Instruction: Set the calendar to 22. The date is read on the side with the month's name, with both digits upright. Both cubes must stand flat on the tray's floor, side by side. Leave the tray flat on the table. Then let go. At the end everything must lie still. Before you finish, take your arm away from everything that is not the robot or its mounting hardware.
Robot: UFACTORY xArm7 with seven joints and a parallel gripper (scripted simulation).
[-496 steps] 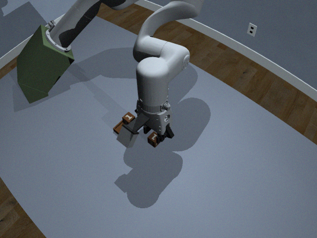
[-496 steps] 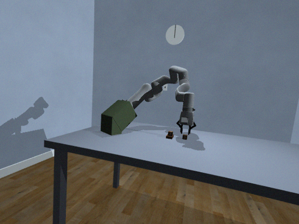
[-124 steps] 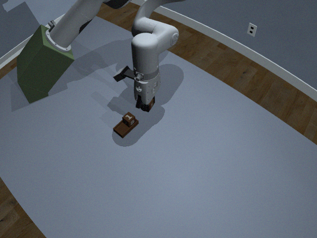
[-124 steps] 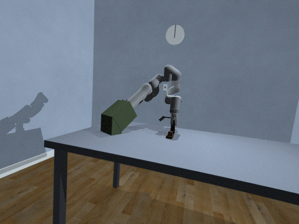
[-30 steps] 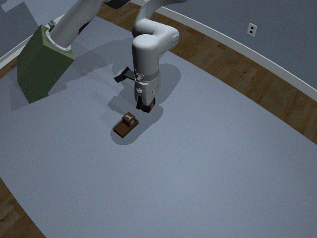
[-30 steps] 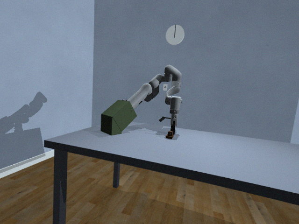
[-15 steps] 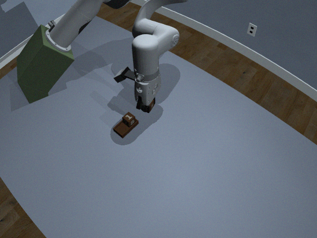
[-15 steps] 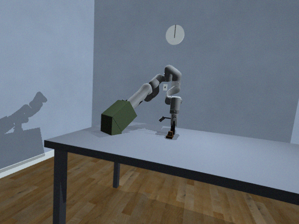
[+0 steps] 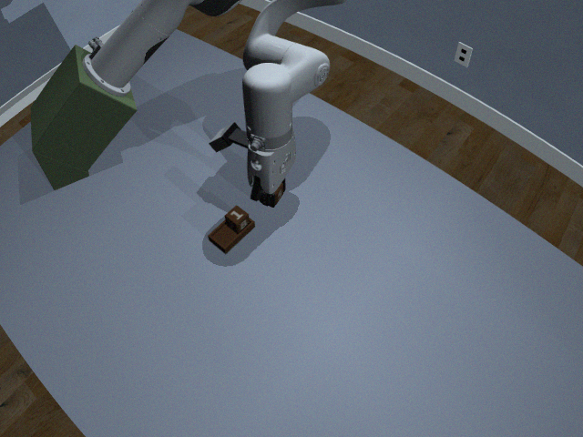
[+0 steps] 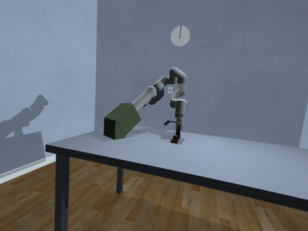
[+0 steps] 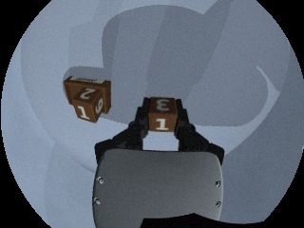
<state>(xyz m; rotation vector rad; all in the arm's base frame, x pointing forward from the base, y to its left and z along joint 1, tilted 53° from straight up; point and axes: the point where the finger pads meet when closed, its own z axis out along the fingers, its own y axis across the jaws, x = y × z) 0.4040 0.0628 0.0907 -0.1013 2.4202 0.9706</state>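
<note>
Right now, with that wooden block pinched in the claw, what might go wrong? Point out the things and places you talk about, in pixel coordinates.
The brown wooden cube (image 9: pixel 280 192) (image 11: pixel 162 114) held by the black-fingered gripper (image 9: pixel 268 195) (image 11: pixel 161 105) could end up showing the wrong digit: the wrist view shows a 3 and a 1 on it, and the task wants a 2.

The other brown wooden cube (image 9: pixel 237 218) (image 11: pixel 85 106) stands in the small brown wooden tray (image 9: pixel 219 239) (image 11: pixel 106 97), so lowering the held one beside it might bump it or nudge the tray.

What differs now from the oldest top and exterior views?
The loose cube, on the table beneath the open jaws then, is now held between them. Cube and arm have shifted back toward the green base block. The tray and the cube in it look unmoved.
</note>
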